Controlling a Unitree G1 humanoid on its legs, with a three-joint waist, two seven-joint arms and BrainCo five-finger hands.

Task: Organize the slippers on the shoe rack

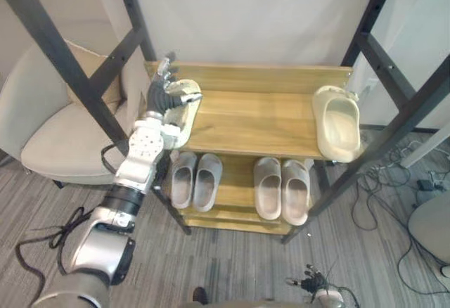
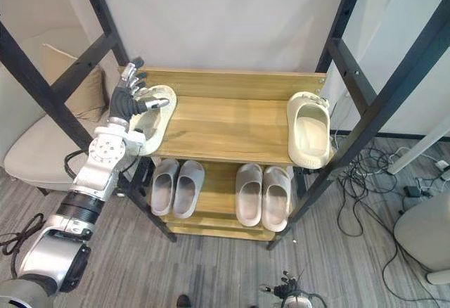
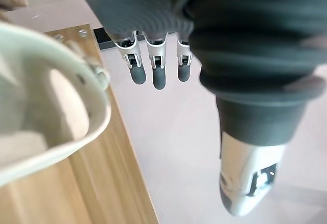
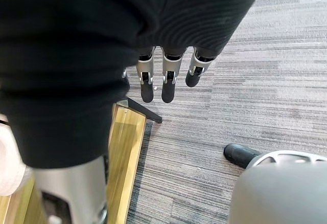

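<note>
Carpeted room, grey striped carpet floor point(image 1: 232, 266), beige armchair point(image 1: 56, 132) at left. Two-shelf wooden shoe rack with black metal frame point(image 1: 246, 122) in the middle.

Top shelf has a cream foam slipper point(image 1: 190, 111) at its left end and a matching cream slipper point(image 1: 337, 122) at its right end, well apart. Lower shelf has a grey slipper pair point(image 1: 193, 180) on the left and a second grey slipper pair point(image 1: 283, 188) on the right, each pair side by side.

Left hand point(image 1: 166, 95) is over the left cream slipper with fingers spread and straight and the thumb out; it grips nothing. Cannot tell whether it touches the slipper. Right hand point(image 4: 168, 81) hangs low over the carpet by the near edge of the rack, fingers relaxed and holding nothing.

Likely step: take the left cream slipper and pair it with the right one. To do it well, lower the hand and close the fingers over the slipper's upper strap with the thumb inside the opening. Get a firm hold first, since the foam will flex. Lift clear of the shelf, keep off the black frame post, and set it down just beside its mate, toe facing the same way.
</note>
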